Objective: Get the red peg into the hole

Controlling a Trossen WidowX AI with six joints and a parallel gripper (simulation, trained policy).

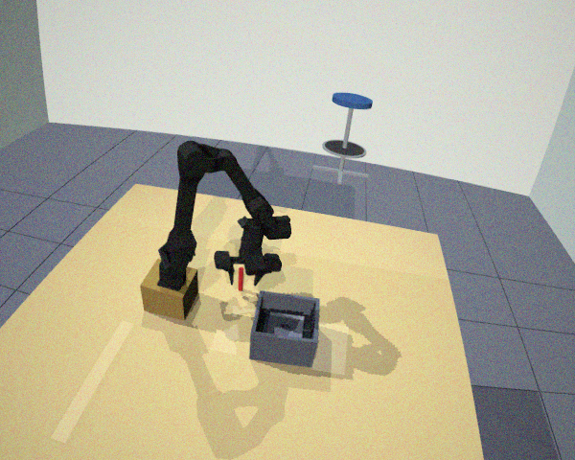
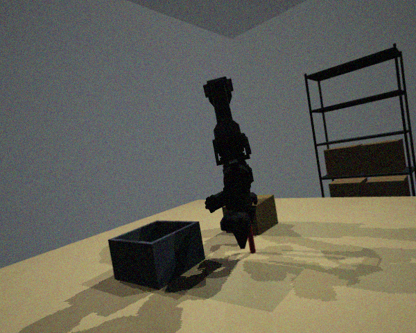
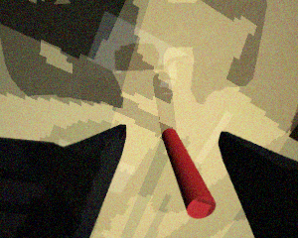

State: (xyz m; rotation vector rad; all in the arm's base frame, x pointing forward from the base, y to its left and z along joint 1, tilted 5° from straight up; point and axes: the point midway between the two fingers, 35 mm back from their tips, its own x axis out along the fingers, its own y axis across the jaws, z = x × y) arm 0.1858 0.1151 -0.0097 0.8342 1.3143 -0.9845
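Observation:
The red peg stands upright on the table beside the open box. My gripper points down around it, with its fingers partly open. In the wrist view the peg lies between the two fingers, with a gap on each side, slightly closer to the right one. The dark grey open box stands right of the peg in the top view. A lighter plate with a dark hole shows at its bottom.
The arm's wooden base block stands left of the peg in the top view. The box walls rise close to the gripper's right side there. A blue stool and a shelf rack stand away from the table.

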